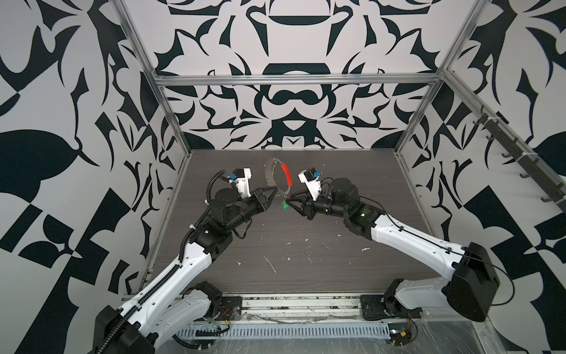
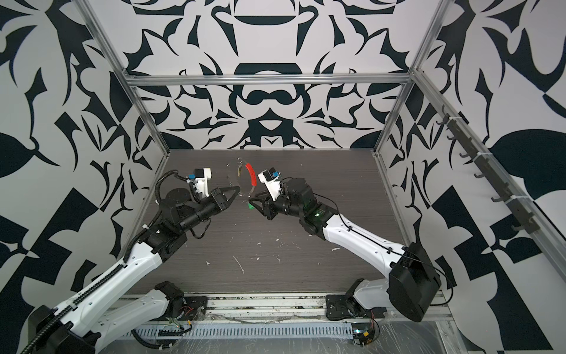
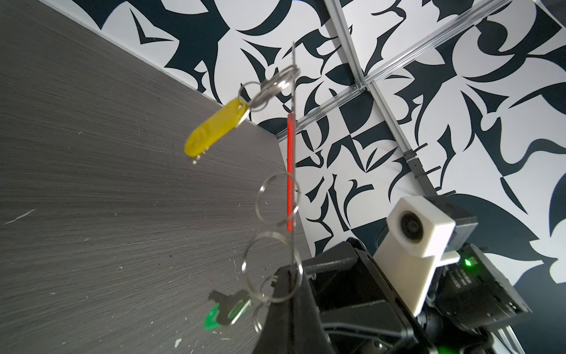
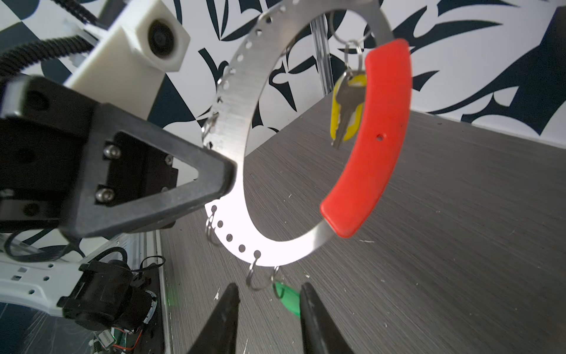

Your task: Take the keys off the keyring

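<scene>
The keyring [image 4: 235, 101] is a flat silver loop with punched holes and a red sleeve [image 4: 376, 138], held upright above the table [image 1: 275, 245]. My left gripper [image 1: 275, 190] is shut on its lower left edge, and its finger [image 4: 214, 180] covers part of the band. Near the loop's top a yellow key [image 3: 214, 128] hangs by small rings. The green key [image 4: 288, 298] dangles from the loop's lowest part. My right gripper [image 4: 269, 291] is open, one finger on each side of the green key. In both top views that key [image 2: 251, 207] shows at the right gripper's tips.
Several empty small silver rings [image 3: 277, 199] hang along the loop. White flecks [image 1: 269, 263] dot the dark wood-grain table. Aluminium frame posts [image 1: 407, 135] stand at the back corners. A rail of hooks [image 1: 520, 159] runs along the right wall.
</scene>
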Motion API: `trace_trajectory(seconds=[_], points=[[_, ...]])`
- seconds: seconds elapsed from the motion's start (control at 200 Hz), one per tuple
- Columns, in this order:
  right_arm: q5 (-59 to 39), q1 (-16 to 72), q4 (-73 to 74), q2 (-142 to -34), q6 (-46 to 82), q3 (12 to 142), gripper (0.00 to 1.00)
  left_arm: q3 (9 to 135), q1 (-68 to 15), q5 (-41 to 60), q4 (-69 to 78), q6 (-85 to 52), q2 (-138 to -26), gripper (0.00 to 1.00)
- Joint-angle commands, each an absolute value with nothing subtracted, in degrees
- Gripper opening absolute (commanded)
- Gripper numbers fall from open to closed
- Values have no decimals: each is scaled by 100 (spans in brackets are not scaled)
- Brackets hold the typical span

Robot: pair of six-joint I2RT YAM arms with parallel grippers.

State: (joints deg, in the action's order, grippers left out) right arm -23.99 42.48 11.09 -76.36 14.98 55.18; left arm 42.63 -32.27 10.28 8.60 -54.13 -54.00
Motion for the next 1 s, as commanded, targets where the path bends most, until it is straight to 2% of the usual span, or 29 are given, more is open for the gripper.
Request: trace_trajectory(seconds=[0.0,0.25,0.545,0.67,0.995], points=[[-2487,4282,1459,-7589,1485,5797,34,4325,-3232,1080,1085,-5474,-5334,0],[-2457,4318,1457,-7707,1526,5889,31,4280,-3230,1093,1150,-5511,-5328,0],[-2470,4333,1402,-7671,1498,5891,19,4265,-3227,988,1116,-5501,-5264,0],[-2470,4349,1351,-7682,1476,5898,10,4256,-3230,969,1116,-5496,-5247,0],[-2401,4355,1341,-7671,1450,5894,3,4257,-3227,995,1125,-5510,-5247,0]])
